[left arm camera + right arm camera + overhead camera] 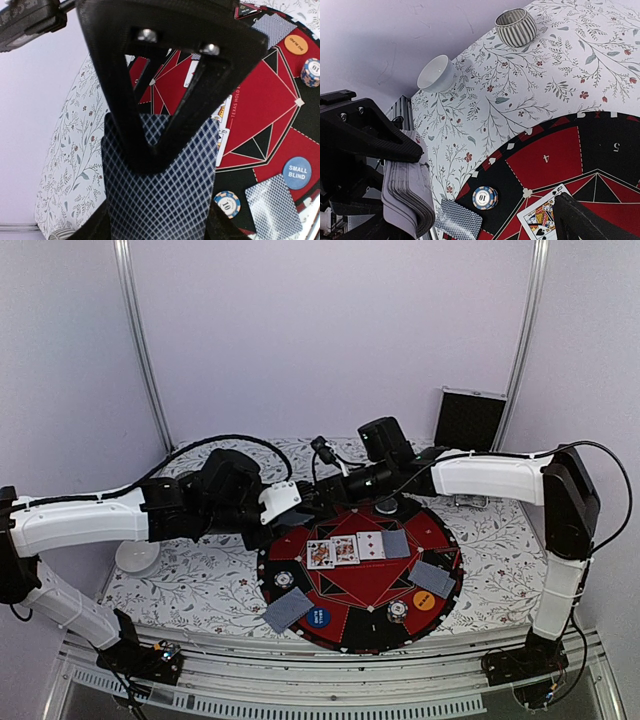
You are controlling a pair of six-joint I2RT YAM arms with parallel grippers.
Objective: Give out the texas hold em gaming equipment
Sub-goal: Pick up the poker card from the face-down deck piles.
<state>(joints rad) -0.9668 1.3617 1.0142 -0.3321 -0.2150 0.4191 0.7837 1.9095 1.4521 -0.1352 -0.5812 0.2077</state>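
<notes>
Matt black plastic on the left pincer (154, 197), finely ridged, with two bright metal screws (146, 35) glinting in it. The playing cards (175, 215) look like smooth coated paper with a slight sheen. The round mat (260, 100) reads flat and matt, the desk (530, 95) shows a floral-printed fabric covering, and the white bowl (436, 74) gleams glossy.

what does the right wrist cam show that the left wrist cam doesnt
Right wrist only: white bowl on the floral cloth.
Left wrist only: blue disc, orange disc, second chip near the orange one.
Both: the ribbed cup, the deck, the mat, the chip marked 10 with a face-down card beside it.
</notes>
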